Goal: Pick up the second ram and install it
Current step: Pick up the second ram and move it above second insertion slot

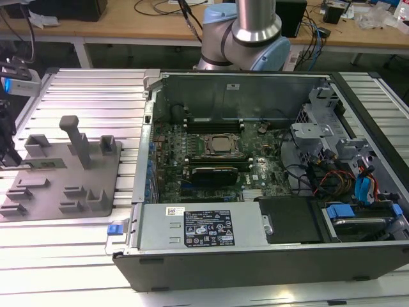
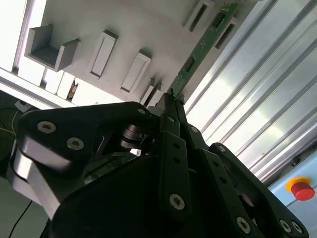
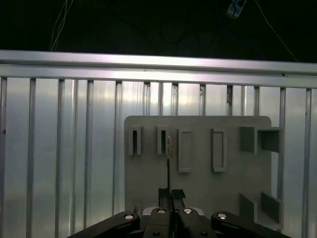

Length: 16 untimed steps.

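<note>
Exterior view, from its left to its right: the gripper (image 1: 9, 152) hangs at the frame's edge over a grey fixture plate (image 1: 96, 192) studded with blocks and slots, which lies on a ribbed aluminium table (image 1: 89, 96). Next comes the open computer case (image 1: 255, 268). Inside sit the green motherboard (image 1: 172, 137), the processor socket (image 1: 221, 144) at its middle, long black memory slots (image 1: 211, 123) beyond it, a grey power supply (image 1: 204, 225) with a printed label along the near wall, and, at the exterior view's right, a drive cage (image 1: 323, 137) with blue tabs and coloured cables. The arm's base (image 1: 246, 32) stands behind the case. In both wrist views the jaws are clenched on one end of the second ram (image 2: 200, 47), a thin green stick reaching out from the fingertips above the fixture plate, outside the case. In the first wrist view it shows edge-on, its far end just beside a narrow slot (image 3: 162, 140); whether it touches the plate cannot be told.
</note>
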Tool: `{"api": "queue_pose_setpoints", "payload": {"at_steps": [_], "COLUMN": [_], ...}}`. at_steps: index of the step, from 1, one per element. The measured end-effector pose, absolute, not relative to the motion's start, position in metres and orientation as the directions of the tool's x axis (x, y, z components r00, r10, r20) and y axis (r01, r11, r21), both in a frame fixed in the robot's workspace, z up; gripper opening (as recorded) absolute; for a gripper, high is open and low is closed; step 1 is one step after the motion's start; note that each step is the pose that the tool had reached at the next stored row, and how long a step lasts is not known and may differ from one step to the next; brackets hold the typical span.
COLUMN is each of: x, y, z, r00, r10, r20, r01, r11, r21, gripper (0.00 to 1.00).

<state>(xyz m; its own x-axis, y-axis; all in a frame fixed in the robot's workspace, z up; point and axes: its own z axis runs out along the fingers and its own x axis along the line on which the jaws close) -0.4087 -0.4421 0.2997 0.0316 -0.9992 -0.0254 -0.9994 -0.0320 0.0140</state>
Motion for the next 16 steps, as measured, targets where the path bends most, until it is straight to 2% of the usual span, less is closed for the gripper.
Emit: {"api": "queue_pose_setpoints", "payload": {"at_steps": [16], "x": [-0.409], "y": [-0.442], "z": [0.329], "r00": [0.032], "r10": [-0.999], "r20": [-0.026], "r01": [-0.999], "r11": [-0.032], "r21": [0.010], "gripper": [0.09]}}
